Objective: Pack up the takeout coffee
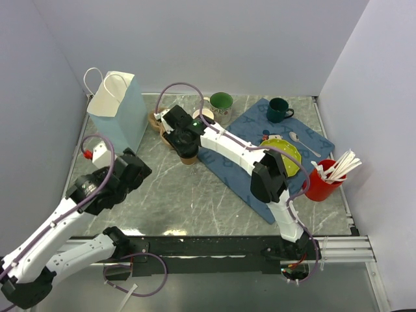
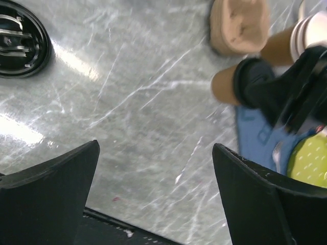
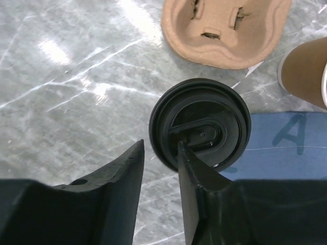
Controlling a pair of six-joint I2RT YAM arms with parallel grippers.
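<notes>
On the grey marbled tabletop [image 1: 195, 201] (pale walls [image 1: 227, 39] on 3 sides), the right gripper [image 3: 160, 148] hangs slightly parted over the takeout coffee [image 3: 204, 115], the left gripper [image 2: 156, 148] wide.

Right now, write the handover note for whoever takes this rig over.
Left gripper: open, empty, above the table.
Right gripper: open, empty, at the lid.
Takeout coffee: upright at the blue mat's edge, beside the pulp carrier; paper bag stands back left.
Done: lid is on.
To do: it is in neither carrier nor bag; likely goes there next.
</notes>
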